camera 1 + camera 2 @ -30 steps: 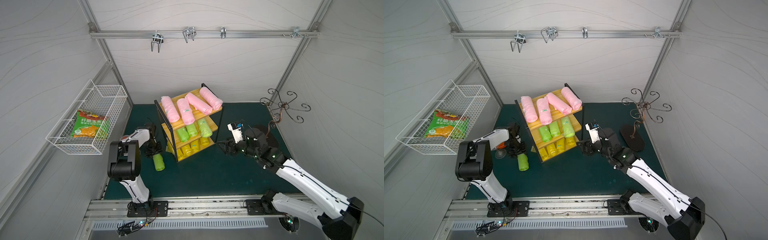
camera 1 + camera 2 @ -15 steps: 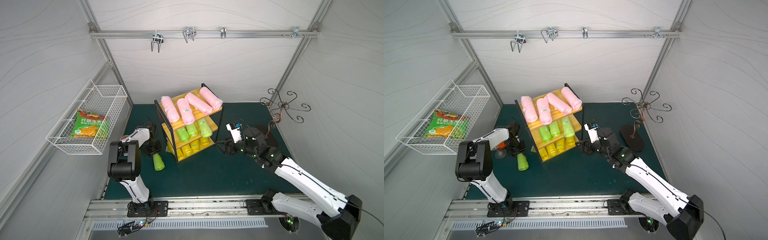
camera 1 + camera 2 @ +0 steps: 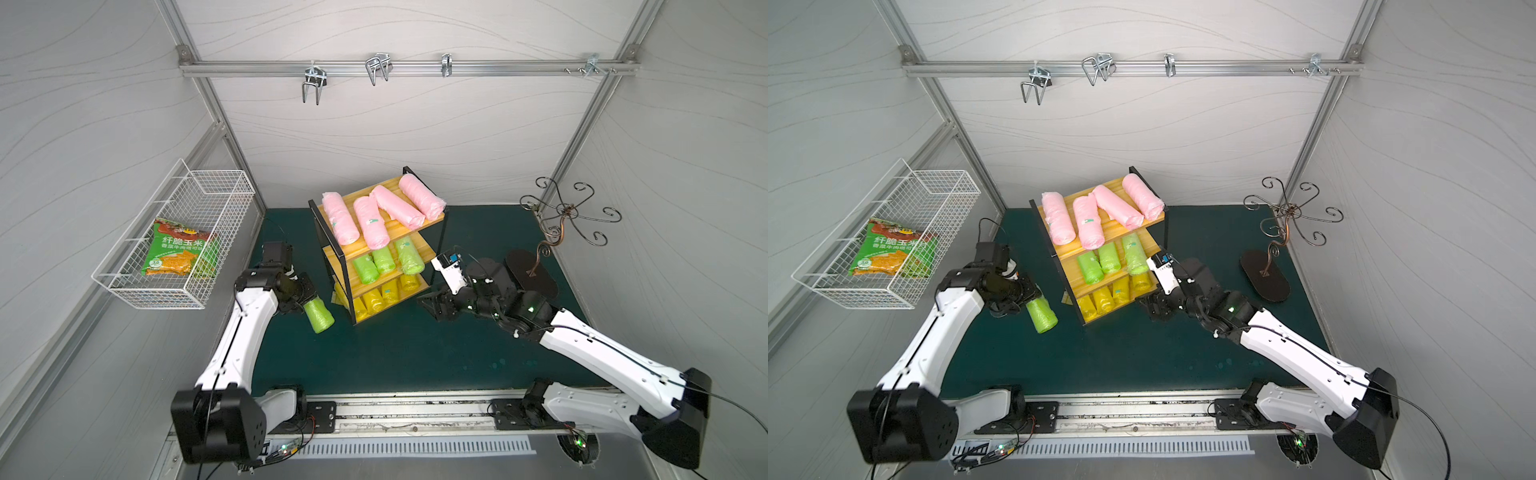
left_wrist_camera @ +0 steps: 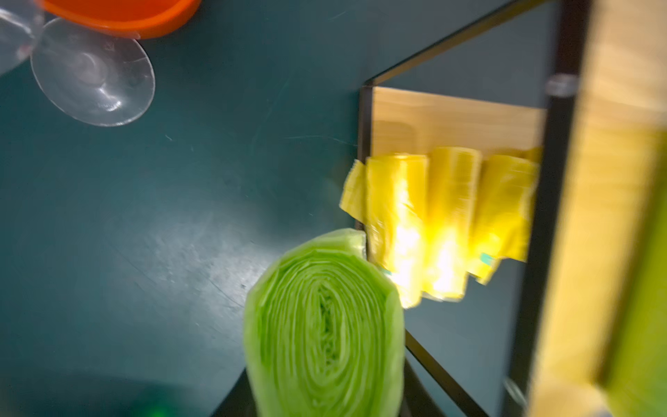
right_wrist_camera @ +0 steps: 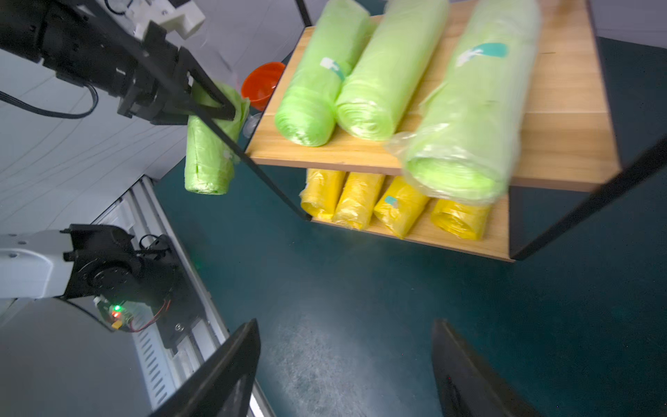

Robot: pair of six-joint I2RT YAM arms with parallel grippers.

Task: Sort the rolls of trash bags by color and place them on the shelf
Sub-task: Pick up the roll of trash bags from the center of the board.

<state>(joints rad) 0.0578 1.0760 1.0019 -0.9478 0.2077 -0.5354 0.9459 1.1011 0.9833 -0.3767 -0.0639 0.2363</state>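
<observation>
The shelf (image 5: 570, 94) looks light, so a sideways shove could slide it or spill the pink rolls (image 3: 340, 218) on top. The fourth green roll (image 3: 319, 316) hangs just beside the shelf's left end, low over the tabletop (image 3: 395, 353), pinched at one end by the left jaws. Being soft, it may sag, snag the black frame or slip free. Pushed in carelessly, it could knock the three green rolls (image 5: 364, 72) on the middle tier, one overhanging the front edge. The right jaws stand wide and empty near the shelf's right end.
</observation>
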